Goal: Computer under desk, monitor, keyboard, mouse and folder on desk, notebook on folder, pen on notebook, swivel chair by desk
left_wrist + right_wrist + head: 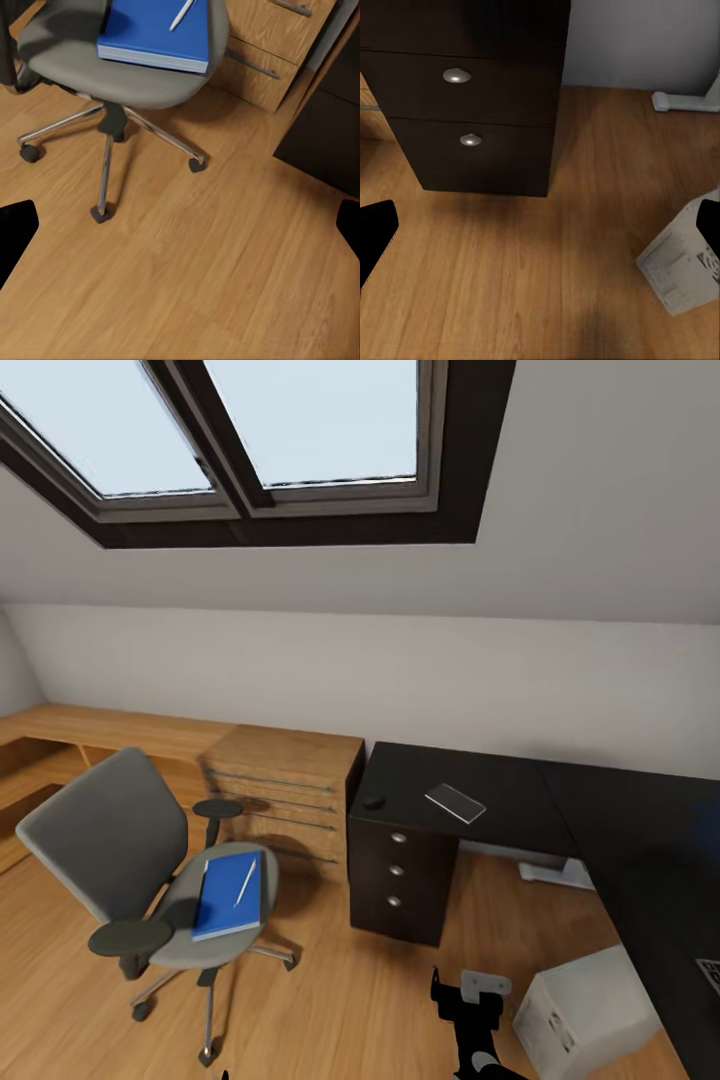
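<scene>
The grey swivel chair [110,840] [112,79] stands on the wood floor left of the black desk [520,800]. On its seat lies the blue folder [228,898] [154,34] with the white pen [245,882] [182,13] on top. The dark mouse [374,800] and the grey notebook [455,802] rest on the desk's left end. The white-grey computer [585,1010] [682,270] sits tilted on the floor near the desk. A sliver of the keyboard [710,974] shows at the desk's right edge. The monitor is out of view. My left gripper [181,229] and right gripper [541,229] hang open over bare floor.
A light-wood dresser [290,785] [262,45] stands between chair and desk, at the right end of a long wooden shelf unit. The desk's drawers with silver knobs [457,75] face me. A white foot-like part [555,873] [682,100] lies on the floor under the desk. A skylight sits overhead.
</scene>
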`<state>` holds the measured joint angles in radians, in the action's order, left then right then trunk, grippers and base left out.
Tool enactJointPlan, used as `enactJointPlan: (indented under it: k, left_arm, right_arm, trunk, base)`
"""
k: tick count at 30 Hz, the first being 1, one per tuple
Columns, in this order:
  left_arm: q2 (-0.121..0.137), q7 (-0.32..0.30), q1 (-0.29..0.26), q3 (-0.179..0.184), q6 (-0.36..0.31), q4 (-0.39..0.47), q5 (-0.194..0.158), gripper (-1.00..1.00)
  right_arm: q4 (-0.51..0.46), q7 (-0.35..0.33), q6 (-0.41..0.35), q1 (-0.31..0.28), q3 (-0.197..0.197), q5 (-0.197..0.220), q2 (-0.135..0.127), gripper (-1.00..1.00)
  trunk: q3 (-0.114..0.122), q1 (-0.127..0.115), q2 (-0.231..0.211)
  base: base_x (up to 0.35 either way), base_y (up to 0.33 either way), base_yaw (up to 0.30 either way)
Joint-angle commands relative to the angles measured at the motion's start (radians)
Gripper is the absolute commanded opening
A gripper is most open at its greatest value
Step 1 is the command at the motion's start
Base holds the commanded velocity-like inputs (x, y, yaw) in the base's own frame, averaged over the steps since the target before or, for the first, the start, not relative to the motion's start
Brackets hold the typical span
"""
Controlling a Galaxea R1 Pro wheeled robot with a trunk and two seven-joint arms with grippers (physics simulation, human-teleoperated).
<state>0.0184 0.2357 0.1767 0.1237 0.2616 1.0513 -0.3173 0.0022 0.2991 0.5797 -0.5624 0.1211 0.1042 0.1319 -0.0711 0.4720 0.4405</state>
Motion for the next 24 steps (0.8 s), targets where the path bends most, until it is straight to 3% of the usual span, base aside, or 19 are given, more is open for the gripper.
enactJointPlan:
  k: [1,14,24]
  left_arm:
    - [0.002,0.007,0.0,0.005,0.004,0.001,-0.008,1.0]
    - [-0.001,0.007,0.0,0.008,0.004,-0.002,-0.008,1.0]
    - [-0.003,0.008,0.0,0.01,0.005,0.0,-0.005,1.0]
  right_arm:
    - [0.001,0.002,0.004,-0.001,0.01,0.01,0.001,1.0]
    - [0.001,0.002,0.005,-0.001,0.009,0.013,0.001,1.0]
    - [0.001,0.002,0.019,-0.001,0.009,0.014,0.001,1.0]
  trunk:
    - [-0.002,0.001,0.002]
    - [-0.001,0.001,0.002]
    - [0.001,0.001,0.002]
  base:
    - [0.324,0.0,0.0]
    - [0.315,0.0,0.031]
    - [0.025,0.0,0.089]
